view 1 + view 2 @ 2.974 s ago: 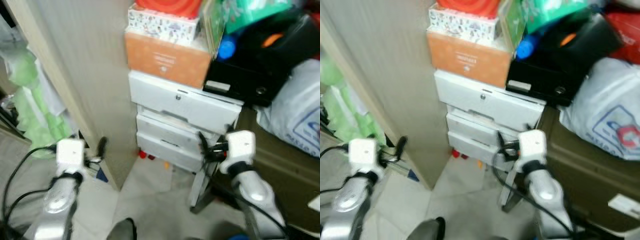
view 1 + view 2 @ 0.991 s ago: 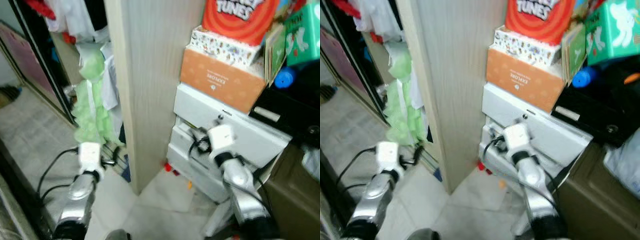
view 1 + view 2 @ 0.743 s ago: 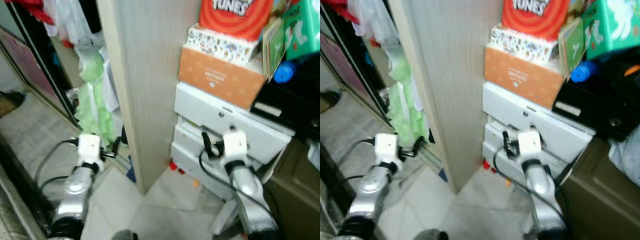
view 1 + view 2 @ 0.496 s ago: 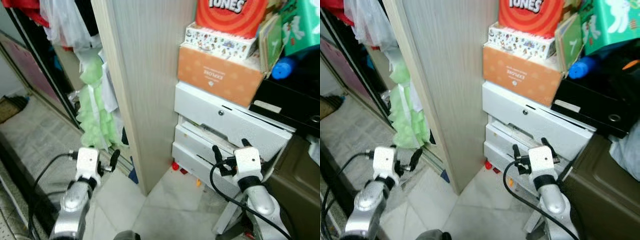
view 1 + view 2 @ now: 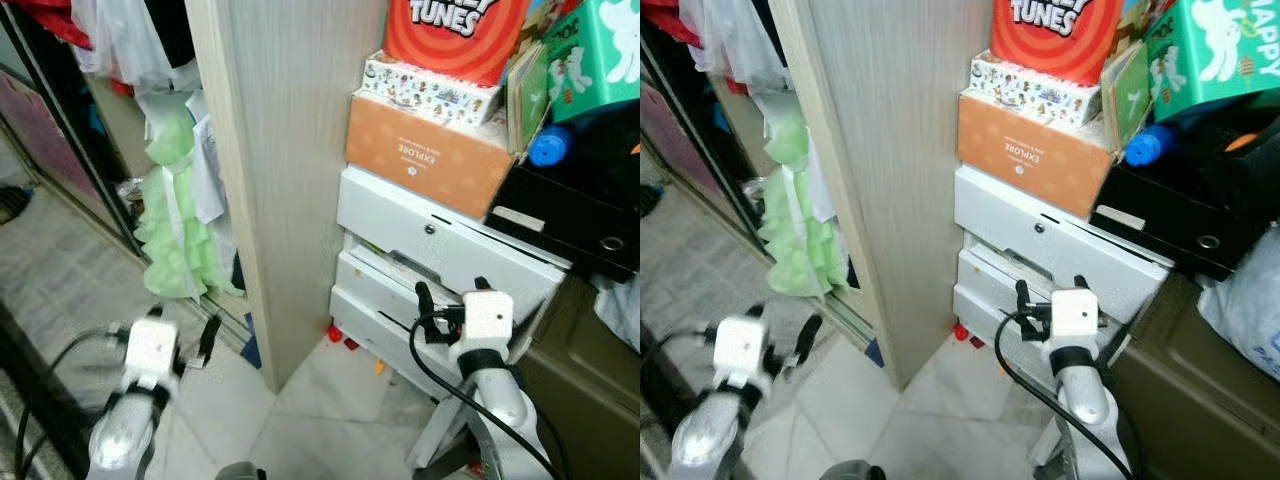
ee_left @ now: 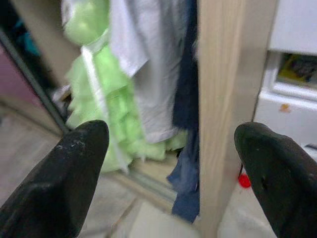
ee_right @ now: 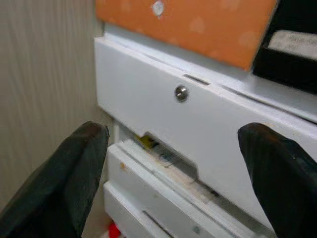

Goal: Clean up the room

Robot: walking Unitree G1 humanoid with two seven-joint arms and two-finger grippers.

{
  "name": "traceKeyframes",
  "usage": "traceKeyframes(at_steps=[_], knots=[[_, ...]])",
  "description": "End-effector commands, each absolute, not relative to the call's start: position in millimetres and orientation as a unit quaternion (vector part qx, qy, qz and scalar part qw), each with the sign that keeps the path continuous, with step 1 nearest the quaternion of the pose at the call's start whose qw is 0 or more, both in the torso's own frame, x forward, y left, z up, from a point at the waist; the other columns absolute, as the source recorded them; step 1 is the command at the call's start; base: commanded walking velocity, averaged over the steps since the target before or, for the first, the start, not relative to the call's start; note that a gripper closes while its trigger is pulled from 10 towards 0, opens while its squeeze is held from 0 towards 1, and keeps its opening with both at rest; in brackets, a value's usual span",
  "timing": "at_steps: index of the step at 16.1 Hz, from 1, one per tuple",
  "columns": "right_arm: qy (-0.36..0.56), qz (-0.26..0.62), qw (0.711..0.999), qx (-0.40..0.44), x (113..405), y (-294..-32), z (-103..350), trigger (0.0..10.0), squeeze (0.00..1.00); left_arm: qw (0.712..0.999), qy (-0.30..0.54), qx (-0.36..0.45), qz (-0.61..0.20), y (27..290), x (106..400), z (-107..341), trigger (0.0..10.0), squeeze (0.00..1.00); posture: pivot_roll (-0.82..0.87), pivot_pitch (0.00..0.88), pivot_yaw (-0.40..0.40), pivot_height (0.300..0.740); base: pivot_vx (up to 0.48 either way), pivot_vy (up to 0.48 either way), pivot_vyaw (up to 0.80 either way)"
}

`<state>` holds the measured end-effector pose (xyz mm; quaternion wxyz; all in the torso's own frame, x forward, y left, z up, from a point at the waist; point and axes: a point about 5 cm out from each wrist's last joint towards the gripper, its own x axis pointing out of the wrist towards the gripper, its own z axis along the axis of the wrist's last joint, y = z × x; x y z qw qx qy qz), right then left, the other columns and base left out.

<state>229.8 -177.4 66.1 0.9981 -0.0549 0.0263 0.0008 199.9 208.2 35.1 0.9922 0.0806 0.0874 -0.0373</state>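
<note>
Hovering with fingers spread and empty, the right gripper (image 7: 173, 163) faces the white plastic drawer unit (image 5: 440, 260), three drawers by my count, the middle one ajar with papers showing. The left gripper (image 6: 168, 163), likewise open and holding nothing, points at the frilly green garment (image 5: 175, 225) hanging beside the tall pale wooden panel (image 5: 285, 150). Tidying looks barely begun, I'd say: two small red bits (image 5: 342, 338) lie on the floor by the unit, and three boxes, orange cardboard (image 5: 425, 150), patterned white (image 5: 430, 80), red (image 5: 455, 30), sit stacked above.

Left claw (image 5: 205, 340) blurred; red box (image 5: 462, 30) cut off.
</note>
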Motion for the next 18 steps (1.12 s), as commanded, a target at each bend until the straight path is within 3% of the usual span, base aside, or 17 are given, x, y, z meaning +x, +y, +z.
traceKeyframes(at_steps=[1,3,11,14,16,18], knots=[[0.027,-0.002,0.998,-0.052,224.5,-180.9,64.3,10.0,0.0,0.993,0.08,0.084,-0.019,208.5,198.5,37.9,10.0,0.0,-0.03,0.0,-0.005,0.74,0.0,0.0,0.0],[0.042,-0.005,0.997,-0.069,219.8,-186.8,60.4,10.0,0.0,0.994,0.087,0.068,0.017,204.9,197.4,32.8,10.0,0.0,-0.03,0.0,-0.01,0.74,0.0,0.0,0.22],[0.019,-0.002,0.998,-0.067,237.7,-185.3,71.3,10.0,0.0,0.996,0.071,0.049,0.003,191.9,213.9,41.4,10.0,0.0,-0.03,0.0,0.005,0.74,0.0,0.0,0.8],[0.022,0.034,0.997,-0.064,240.1,-178.3,73.2,10.0,0.0,0.991,0.006,0.129,-0.036,185.9,229.0,63.4,10.0,0.0,-0.02,0.0,-0.007,0.74,0.0,0.0,0.8],[0.018,0.048,0.996,-0.077,247.7,-186.2,78.3,10.0,0.0,0.992,-0.012,0.107,-0.069,185.6,238.9,70.0,10.0,0.0,-0.01,0.0,-0.014,0.74,0.0,0.0,0.78],[0.019,0.015,0.997,-0.067,249.4,-191.6,77.3,10.0,0.0,0.995,0.026,0.092,-0.007,191.1,233.7,56.7,10.0,0.0,-0.02,0.0,-0.009,0.74,0.0,0.0,0.58]])
